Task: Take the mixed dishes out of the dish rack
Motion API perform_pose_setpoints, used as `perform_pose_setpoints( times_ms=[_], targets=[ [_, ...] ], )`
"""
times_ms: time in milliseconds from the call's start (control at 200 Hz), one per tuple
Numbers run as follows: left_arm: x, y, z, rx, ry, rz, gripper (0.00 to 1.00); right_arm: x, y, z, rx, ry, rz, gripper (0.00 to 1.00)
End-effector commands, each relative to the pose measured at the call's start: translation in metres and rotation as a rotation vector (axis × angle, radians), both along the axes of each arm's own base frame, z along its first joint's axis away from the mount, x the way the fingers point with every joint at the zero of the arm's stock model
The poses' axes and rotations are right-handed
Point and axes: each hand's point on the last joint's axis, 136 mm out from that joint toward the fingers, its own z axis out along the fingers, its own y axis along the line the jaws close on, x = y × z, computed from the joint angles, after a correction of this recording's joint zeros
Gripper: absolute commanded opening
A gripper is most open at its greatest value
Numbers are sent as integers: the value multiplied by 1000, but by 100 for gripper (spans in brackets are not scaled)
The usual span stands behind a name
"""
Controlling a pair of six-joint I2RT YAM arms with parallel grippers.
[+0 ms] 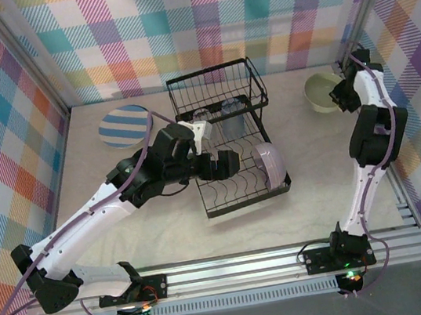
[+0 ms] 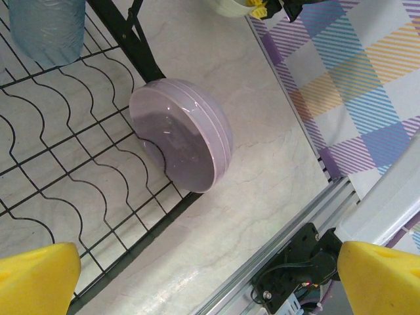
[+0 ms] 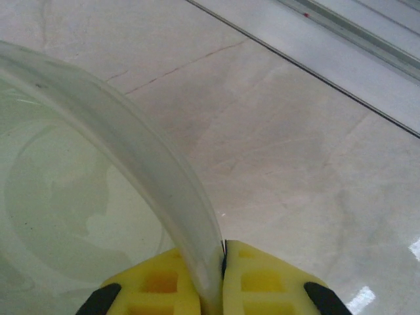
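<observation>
dish rack (image 1: 228, 143) holds one lavender bowl (image 2: 180, 134) on edge, two tumblers (image 2: 46, 26); left gripper (image 2: 207, 279) spread wide above it. one striped plate (image 1: 125, 126) left of rack; one green bowl (image 3: 98, 164) right, right gripper (image 3: 222, 279) clamping its rim.

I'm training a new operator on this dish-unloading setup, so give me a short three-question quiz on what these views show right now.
1. True or false: the right gripper is shut on the rim of the green bowl.
2. How does the purple bowl sit? A) lying flat, mouth up B) on its edge in the rack C) inside the green bowl
3. Fill in: the left gripper hovers over the rack with its jaws ___.

Key: 1 true; 2 B; 3 open.
</observation>
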Motion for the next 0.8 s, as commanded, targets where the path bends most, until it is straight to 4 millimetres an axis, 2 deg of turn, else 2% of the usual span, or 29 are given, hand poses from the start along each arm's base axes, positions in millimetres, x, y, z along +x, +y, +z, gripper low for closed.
perform_pose_setpoints(
  times_ms=[0, 210, 465, 720, 795],
  targets=[
    [3, 5, -8, 13, 25, 28, 100, 16, 4, 23, -11, -57, 2, 0],
    [3, 8, -9, 21, 19, 34, 100, 23, 10, 15, -35, -9, 12, 0],
    [2, 8, -12, 22, 22, 36, 100, 20, 13, 2, -33, 35, 16, 0],
    [3, 9, -11, 14, 17, 38, 100, 19, 12, 1, -33, 52, 21, 0],
    [2, 8, -10, 9, 17, 37, 100, 20, 13, 2, -32, 50, 24, 4]
  ],
)
